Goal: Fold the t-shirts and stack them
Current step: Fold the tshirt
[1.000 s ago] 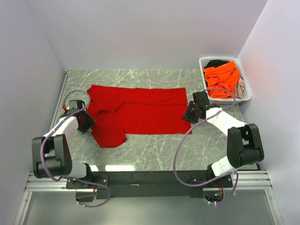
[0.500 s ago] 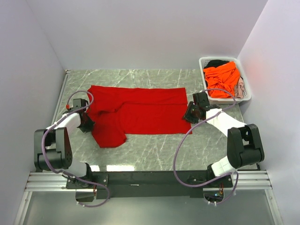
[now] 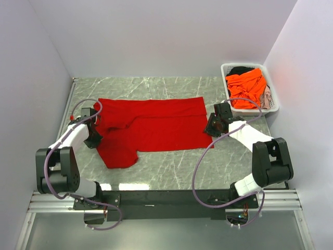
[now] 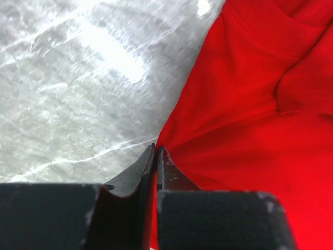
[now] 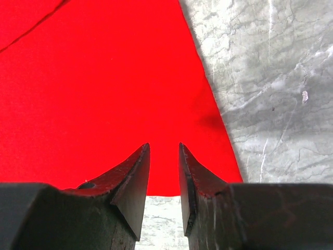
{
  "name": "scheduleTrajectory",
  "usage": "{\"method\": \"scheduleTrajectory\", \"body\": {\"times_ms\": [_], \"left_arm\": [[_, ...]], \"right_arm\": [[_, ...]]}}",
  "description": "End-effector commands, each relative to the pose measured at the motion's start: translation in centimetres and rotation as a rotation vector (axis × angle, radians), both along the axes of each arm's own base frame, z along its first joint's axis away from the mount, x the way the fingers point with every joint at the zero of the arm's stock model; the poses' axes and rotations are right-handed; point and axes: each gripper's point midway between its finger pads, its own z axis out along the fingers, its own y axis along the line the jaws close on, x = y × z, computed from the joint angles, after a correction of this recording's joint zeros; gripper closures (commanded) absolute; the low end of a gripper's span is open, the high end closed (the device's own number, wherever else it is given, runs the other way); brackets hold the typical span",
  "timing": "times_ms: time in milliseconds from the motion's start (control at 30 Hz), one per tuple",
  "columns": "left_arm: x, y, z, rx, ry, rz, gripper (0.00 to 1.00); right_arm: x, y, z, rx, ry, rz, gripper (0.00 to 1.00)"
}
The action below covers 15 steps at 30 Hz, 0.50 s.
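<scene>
A bright red t-shirt (image 3: 156,124) lies spread across the middle of the table, with a flap hanging toward the front left. My left gripper (image 3: 93,137) is at its left edge. In the left wrist view the jaws (image 4: 156,149) are pressed together on the edge of the red cloth (image 4: 250,104). My right gripper (image 3: 210,126) hovers at the shirt's right edge. In the right wrist view it is open (image 5: 164,149) with a narrow gap over the red cloth (image 5: 104,78), holding nothing. An orange t-shirt (image 3: 247,85) lies on top in the basket, with a dark one (image 3: 240,70) and a pale one (image 3: 267,98).
The white slotted basket (image 3: 274,107) stands at the back right corner of the grey marble table (image 3: 171,166). White walls close in the table on the left, back and right.
My left gripper has shifted slightly with the red cloth. The shirt's left side has pulled flatter and its front-left flap has slid toward the front. The right arm has not moved.
</scene>
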Motion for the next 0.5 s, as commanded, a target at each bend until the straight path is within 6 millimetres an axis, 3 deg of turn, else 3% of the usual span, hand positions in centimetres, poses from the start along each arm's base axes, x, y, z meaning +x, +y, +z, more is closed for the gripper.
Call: {"method": "scheduleTrajectory", "body": {"times_ms": [0,200,367,467], "left_arm": [[-1.4,0.4,-0.1,0.021,0.046,0.039,0.91],[-1.0,0.0,1.1,0.004,-0.002,0.029,0.82],[-0.4,0.5,1.7,0.032,-0.032,0.009,0.86],[-0.4,0.1,1.4,0.011,-0.046,-0.004,0.86]], "right_arm": [[0.2,-0.3,0.6,-0.026,-0.029,0.004,0.64],[0.1,-0.8,1.6,-0.052,-0.046,-0.005,0.64],[-0.6,-1.0,0.5,-0.069,0.024,-0.006,0.64],[-0.9,-2.5,-0.2,-0.135,0.059,-0.054,0.63]]}}
